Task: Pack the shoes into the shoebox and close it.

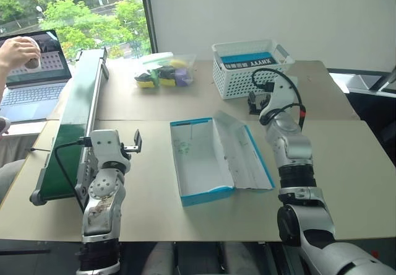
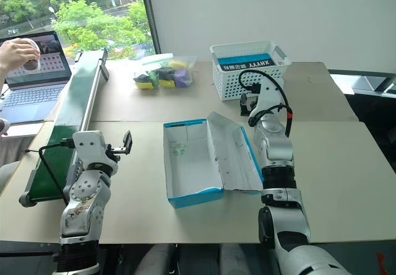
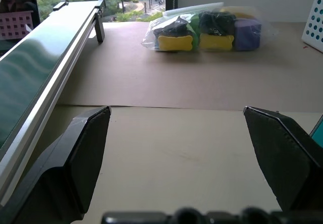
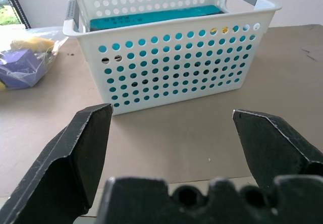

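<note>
Basket (image 1: pixel 250 69) – laptop (image 1: pixel 34 77) – conveyor (image 1: pixel 77 117)

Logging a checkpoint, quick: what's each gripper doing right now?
Left gripper: open, holding nothing.
Right gripper: open, holding nothing, facing the white basket.

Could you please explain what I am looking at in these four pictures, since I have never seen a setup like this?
This is a humanoid robot with two arms, each ending in a gripper of two black fingers. The two wide pictures come from cameras in its head, looking down over a table. The other two come from a camera on each wrist, looking out between that gripper's fingers.

The left gripper and the right gripper are both open and hold nothing.

On the table lies the shoebox, blue outside and white inside, with its lid folded open. Nothing lies in it yet. Behind it stand a white plastic basket holding a teal item, and a clear bag of colourful objects. A green conveyor belt runs along the robot's left. Beyond it is a laptop, with a person's hand above it.
</note>
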